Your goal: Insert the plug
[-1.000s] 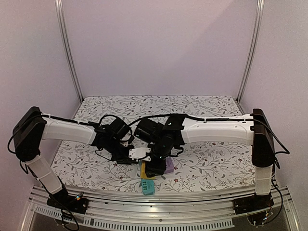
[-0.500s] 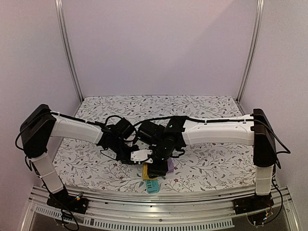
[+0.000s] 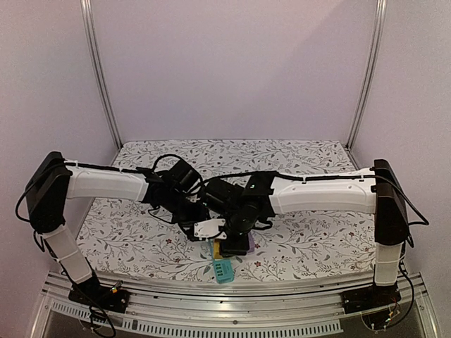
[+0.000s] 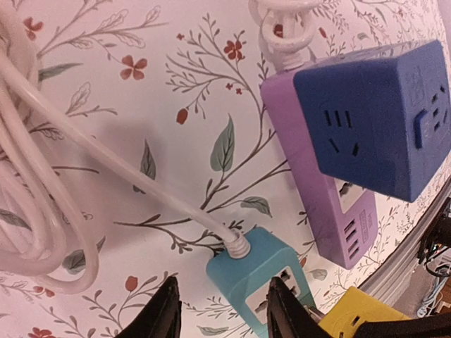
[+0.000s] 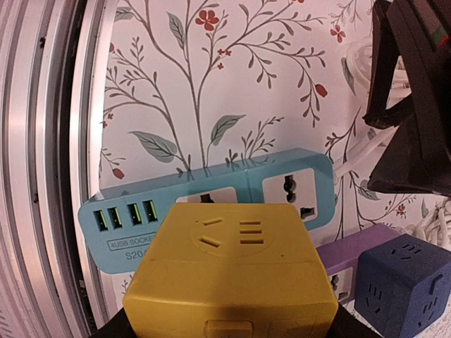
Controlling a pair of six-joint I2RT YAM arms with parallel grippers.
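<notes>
Boxy yellow plug (image 5: 229, 271), grasped by right claw (image 5: 229, 313), above teal strip (image 5: 211, 197); left claw (image 4: 222, 313) released.

Robot test cell, most likely in a lab.
Plain lilac panels (image 3: 232, 70) framed by aluminium posts (image 3: 100, 70) fill the upper frame; a floral-print cloth (image 3: 296, 151) covers the table mid-frame, and metal rails (image 3: 303, 287) with loose wiring (image 3: 384, 320) run along the bottom edge.

Close wrist views, shared teal strip (image 5: 239, 179)
</notes>
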